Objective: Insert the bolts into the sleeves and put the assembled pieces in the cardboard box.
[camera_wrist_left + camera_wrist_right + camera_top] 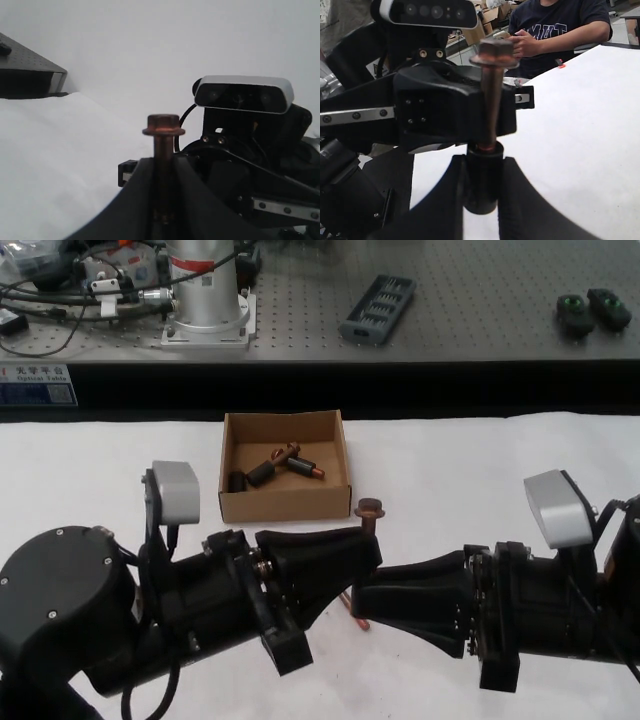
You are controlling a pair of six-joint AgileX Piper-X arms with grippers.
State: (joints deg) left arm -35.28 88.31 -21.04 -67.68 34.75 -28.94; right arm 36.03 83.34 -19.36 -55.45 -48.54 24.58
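Note:
My left gripper [368, 540] is shut on a copper bolt [369, 512], which stands upright with its flanged head on top. In the left wrist view the bolt [163, 131] rises from between the gripper [163, 165] fingers. My right gripper [481, 167] is shut on a black sleeve [481, 177] just beneath, and the bolt's shaft [492, 100] enters the sleeve's top opening. In the high view the right gripper [360, 592] meets the left one tip to tip in front of the cardboard box [284, 502]. Inside the box lie two bolt-and-sleeve pieces [270, 468] [305, 466] and a black sleeve [237, 481].
A loose copper bolt [356, 613] lies on the white table under the grippers. The perforated bench behind holds a silver post base [207, 295], a black ribbed tray [378, 307] and two small black parts [593, 311]. White table surface lies open right of the box.

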